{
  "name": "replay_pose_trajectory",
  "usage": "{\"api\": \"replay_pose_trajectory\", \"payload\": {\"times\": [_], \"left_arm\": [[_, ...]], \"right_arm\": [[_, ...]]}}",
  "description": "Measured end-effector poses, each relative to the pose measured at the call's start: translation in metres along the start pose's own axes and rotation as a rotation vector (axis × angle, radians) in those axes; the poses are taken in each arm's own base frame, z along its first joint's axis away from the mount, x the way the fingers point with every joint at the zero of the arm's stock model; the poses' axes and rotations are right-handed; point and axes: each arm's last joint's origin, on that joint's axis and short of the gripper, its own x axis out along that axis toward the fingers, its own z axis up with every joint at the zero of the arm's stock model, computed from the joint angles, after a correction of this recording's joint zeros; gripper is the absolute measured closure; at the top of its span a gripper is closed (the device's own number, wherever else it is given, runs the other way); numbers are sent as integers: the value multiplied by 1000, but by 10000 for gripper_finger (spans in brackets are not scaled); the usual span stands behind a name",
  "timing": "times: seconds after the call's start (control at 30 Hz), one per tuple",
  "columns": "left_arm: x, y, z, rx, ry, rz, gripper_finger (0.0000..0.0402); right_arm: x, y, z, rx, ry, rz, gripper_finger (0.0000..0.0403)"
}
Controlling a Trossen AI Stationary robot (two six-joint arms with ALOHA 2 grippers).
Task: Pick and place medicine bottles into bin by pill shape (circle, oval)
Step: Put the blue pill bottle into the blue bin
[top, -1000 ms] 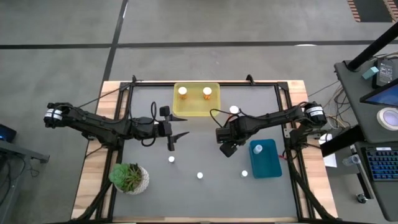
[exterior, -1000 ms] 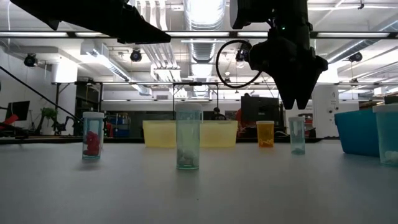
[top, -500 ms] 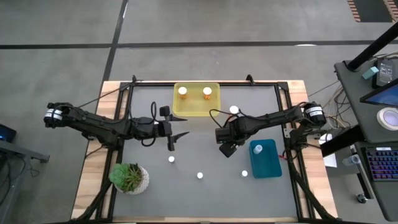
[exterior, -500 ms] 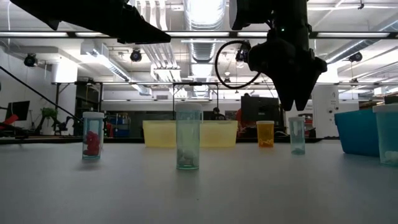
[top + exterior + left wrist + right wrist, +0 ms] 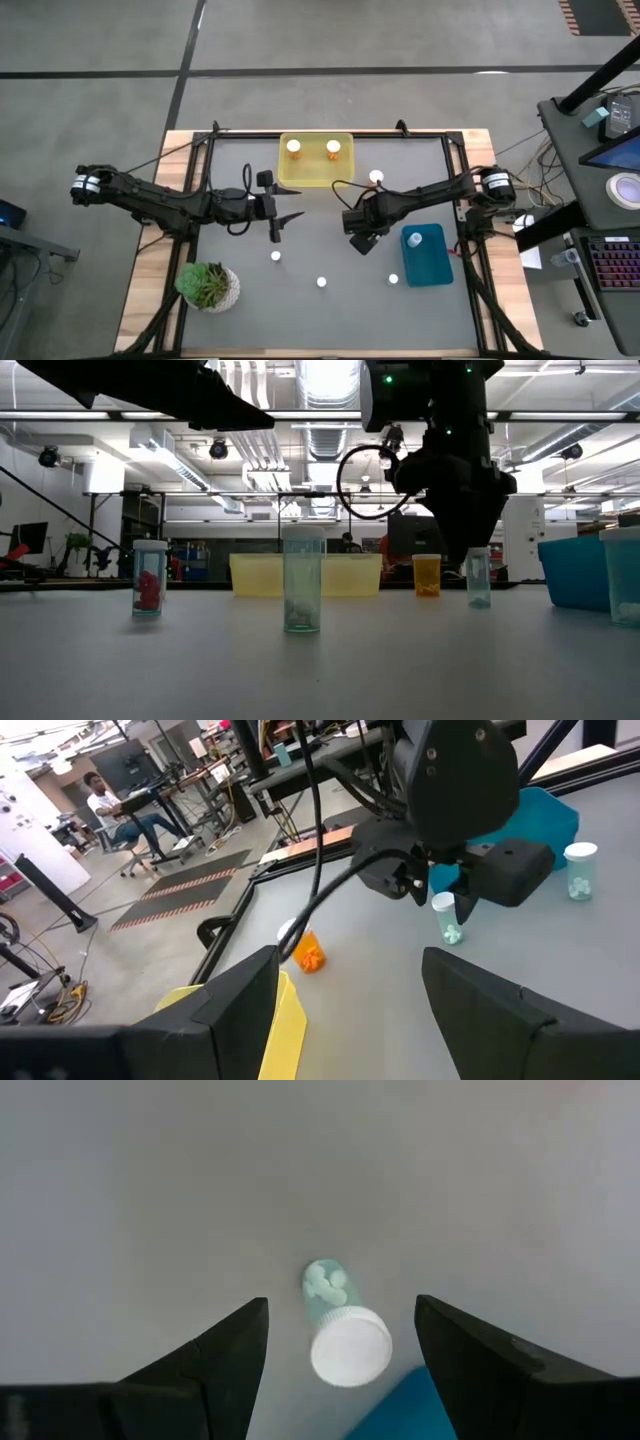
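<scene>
My right gripper [image 5: 362, 240] hangs open, fingers pointing down, over a small clear bottle [image 5: 340, 1330] with a white cap and pale green pills. The bottle stands upright on the table between the spread fingers, untouched, and also shows in the low view [image 5: 479, 577] and the left wrist view [image 5: 445, 917]. My left gripper [image 5: 288, 224] waits open and empty left of centre. Three more white-capped bottles [image 5: 275, 256] [image 5: 321, 282] [image 5: 393, 279] stand on the near half of the table. An orange bottle [image 5: 376, 176] stands outside the yellow bin [image 5: 345, 178], which holds two orange bottles [image 5: 293, 147].
A blue bin [image 5: 432, 268] at the right holds one white-capped bottle [image 5: 414, 239]; its corner lies close beside the bottle under my right gripper. A potted green plant [image 5: 208, 286] stands at the near left. Wooden table edges and a dark frame border the grey mat.
My right gripper has come down toward the clear bottle with pale green pills and shifted slightly toward the table's left edge. Its fingertips have dropped to about the level of the bottle's cap.
</scene>
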Motion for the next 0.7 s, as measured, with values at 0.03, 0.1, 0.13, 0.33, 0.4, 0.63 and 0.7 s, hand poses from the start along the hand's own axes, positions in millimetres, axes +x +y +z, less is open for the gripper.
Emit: {"api": "replay_pose_trajectory", "payload": {"times": [0.03,0.1,0.13,0.33,0.4,0.63,0.7], "left_arm": [[0,0,0,0,0,0,169],[0,0,0,0,0,0,169],[0,0,0,0,0,0,169],[0,0,0,0,0,0,169],[0,0,0,0,0,0,169],[0,0,0,0,0,0,169],[0,0,0,0,0,0,169]], "right_arm": [[2,1,0,-4,3,-4,158],[4,1,1,-14,6,-7,158],[4,1,1,-18,6,-8,158],[4,2,1,-19,4,-6,176],[4,2,1,-19,4,-5,191],[4,2,1,-19,2,-2,253],[4,2,1,-21,1,-1,272]]}}
